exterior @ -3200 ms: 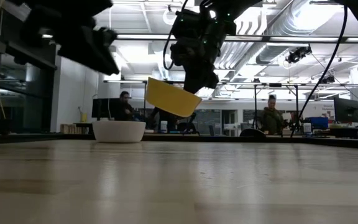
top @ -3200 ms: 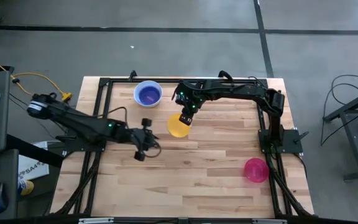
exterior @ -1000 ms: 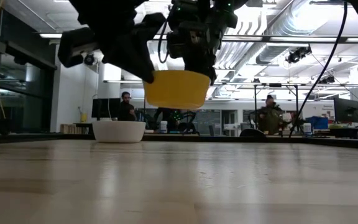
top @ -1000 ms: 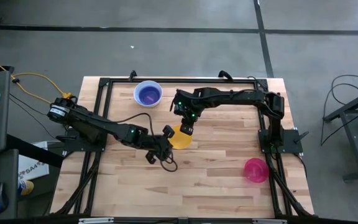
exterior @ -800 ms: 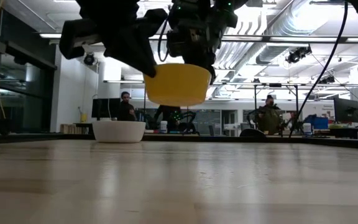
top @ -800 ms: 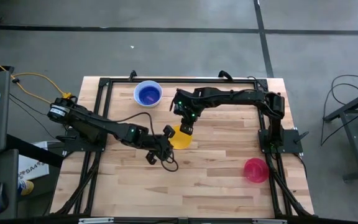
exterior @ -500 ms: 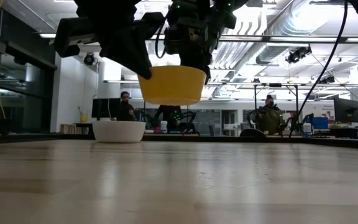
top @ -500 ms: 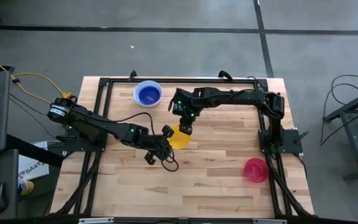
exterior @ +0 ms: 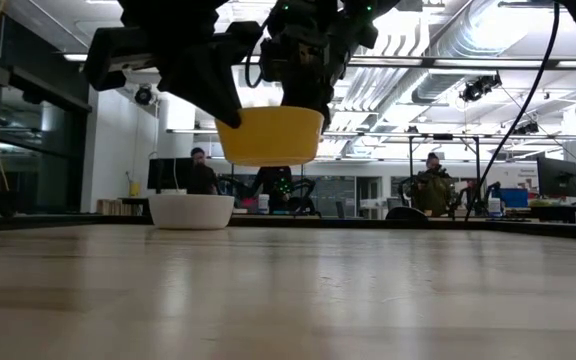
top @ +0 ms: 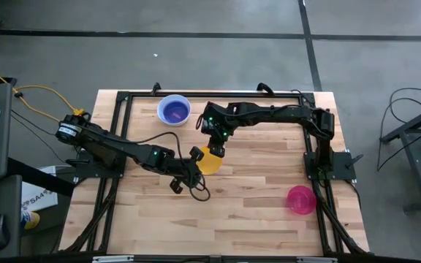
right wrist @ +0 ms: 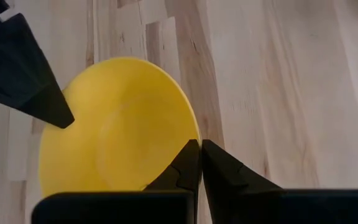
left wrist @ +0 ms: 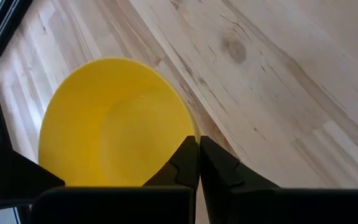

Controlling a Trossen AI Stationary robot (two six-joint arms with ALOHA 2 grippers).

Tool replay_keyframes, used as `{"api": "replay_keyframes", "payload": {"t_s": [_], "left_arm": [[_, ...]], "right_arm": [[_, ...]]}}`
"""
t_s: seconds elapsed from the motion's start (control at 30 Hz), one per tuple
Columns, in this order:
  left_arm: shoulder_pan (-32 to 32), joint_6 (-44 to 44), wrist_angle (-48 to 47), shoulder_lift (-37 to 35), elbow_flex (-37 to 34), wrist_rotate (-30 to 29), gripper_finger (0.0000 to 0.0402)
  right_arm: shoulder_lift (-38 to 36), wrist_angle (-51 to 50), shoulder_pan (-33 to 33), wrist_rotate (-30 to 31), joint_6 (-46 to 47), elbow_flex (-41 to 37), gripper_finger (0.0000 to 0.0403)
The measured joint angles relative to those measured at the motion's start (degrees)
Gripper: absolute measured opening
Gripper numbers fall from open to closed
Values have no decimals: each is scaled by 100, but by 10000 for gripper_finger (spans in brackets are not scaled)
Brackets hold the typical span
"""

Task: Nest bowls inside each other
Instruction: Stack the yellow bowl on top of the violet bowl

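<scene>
Both hands are on the yellow bowl [top: 209,161] right now, and it hangs clear of the surface [top: 254,212] in the low view, roughly mid-surface, a bit toward the far edge. Left hand [top: 194,155] has its fingers pinched together on the rim on one side, and the wrist view shows them nearly meeting with just the thin wall between. Right hand [top: 216,150] is clamped the same way on the rim on the other side. So this looks like a 2-hand carry or a handover, can't say which. Progress as I judge it: the white bowl [top: 173,110] near the far-left corner already has the blue or purple bowl [top: 175,111] sitting inside it, so at least 1 nest is done; I can't tell if a second one is stacked in there. The yellow one is mid-transfer, and the pink bowl [top: 301,199] sits alone near the near-right corner, untouched. Left to do: drop yellow into the stack, then fetch pink. Materials: the bowls look like thin smooth plastic, round, shallow, with walls flaring to the rim, slightly glossy inside. Should slide into each other easily, though a rim pinch on walls this thin may flex. The surface is pale butcher-block wood, matte, with visible grain and a knot, inside a black frame [top: 123,98].
</scene>
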Motion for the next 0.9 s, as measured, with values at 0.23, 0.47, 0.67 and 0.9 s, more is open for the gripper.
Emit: {"api": "replay_keyframes", "payload": {"t_s": [0.23,0.47,0.67,0.9], "left_arm": [[0,-31,-12,-2,2,2,0],[3,-133,-42,-2,2,-14,0],[7,-179,-47,-4,2,-56,0],[11,-365,-192,-9,3,13,0]], "right_arm": [[-5,2,0,-88,-144,0,14],[-13,12,5,-223,-78,0,91],[-13,226,11,-206,81,0,138],[-147,380,12,-236,70,-9,159]]}}
